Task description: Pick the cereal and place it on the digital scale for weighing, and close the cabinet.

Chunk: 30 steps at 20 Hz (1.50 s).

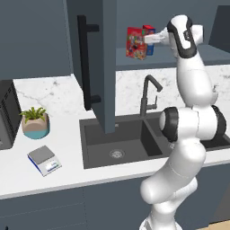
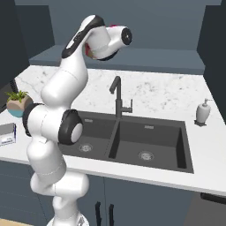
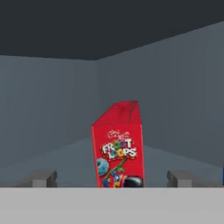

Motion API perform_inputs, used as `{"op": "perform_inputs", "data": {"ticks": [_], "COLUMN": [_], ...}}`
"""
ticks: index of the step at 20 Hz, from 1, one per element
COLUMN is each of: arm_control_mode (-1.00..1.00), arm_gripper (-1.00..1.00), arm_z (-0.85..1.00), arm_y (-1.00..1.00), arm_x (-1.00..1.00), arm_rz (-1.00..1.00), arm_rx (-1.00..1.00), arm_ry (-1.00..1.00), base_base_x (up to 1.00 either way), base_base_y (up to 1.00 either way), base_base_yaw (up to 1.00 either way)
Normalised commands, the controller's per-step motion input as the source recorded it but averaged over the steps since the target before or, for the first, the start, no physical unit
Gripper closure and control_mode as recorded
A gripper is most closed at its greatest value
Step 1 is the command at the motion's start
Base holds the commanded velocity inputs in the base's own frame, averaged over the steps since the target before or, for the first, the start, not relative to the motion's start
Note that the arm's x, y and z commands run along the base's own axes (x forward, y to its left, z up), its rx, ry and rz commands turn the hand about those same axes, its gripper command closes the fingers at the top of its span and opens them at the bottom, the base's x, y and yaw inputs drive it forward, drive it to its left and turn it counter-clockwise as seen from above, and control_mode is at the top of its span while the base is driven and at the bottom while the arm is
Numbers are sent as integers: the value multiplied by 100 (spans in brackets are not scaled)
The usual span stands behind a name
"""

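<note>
Grey fingertips (image 3: 43,178) stand spread wide, one on either side of the red cereal (image 3: 119,146), which sits upright between and just beyond them on the cabinet (image 1: 96,63) shelf, not yet touched. That spread probably leaves room to slide around the box; the digital scale (image 1: 44,160) waits far below on the counter.

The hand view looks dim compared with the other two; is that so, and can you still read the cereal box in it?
Yes: the hand view looks into the shaded cabinet, its walls flat dark grey, yet the cereal box stays bright and its printed name is legible though soft. The left base view is evenly lit, with the white counter pale; the right base view is similar, slightly soft throughout.
</note>
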Motion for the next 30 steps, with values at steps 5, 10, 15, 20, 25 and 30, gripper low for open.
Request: {"op": "perform_inputs", "data": {"ticks": [5,10,15,20,25,30], "arm_control_mode": [-100,-100,-100,-100,-100,-100], "arm_gripper": [-100,100,100,100,100,100], "arm_z": [0,0,0,0,-3,-8], "arm_y": [3,6,16,40,53,2], "arm_x": [25,34,23,-4,-13,-38], "arm_rz": [0,0,0,0,0,0], "arm_rx": [-3,-3,-5,-13,-9,-1], "arm_ry": [6,8,2,-5,-9,-9], "base_base_x": [0,0,0,0,0,0], "base_base_y": [0,0,0,0,0,0], "base_base_yaw": [0,0,0,0,0,0]}}
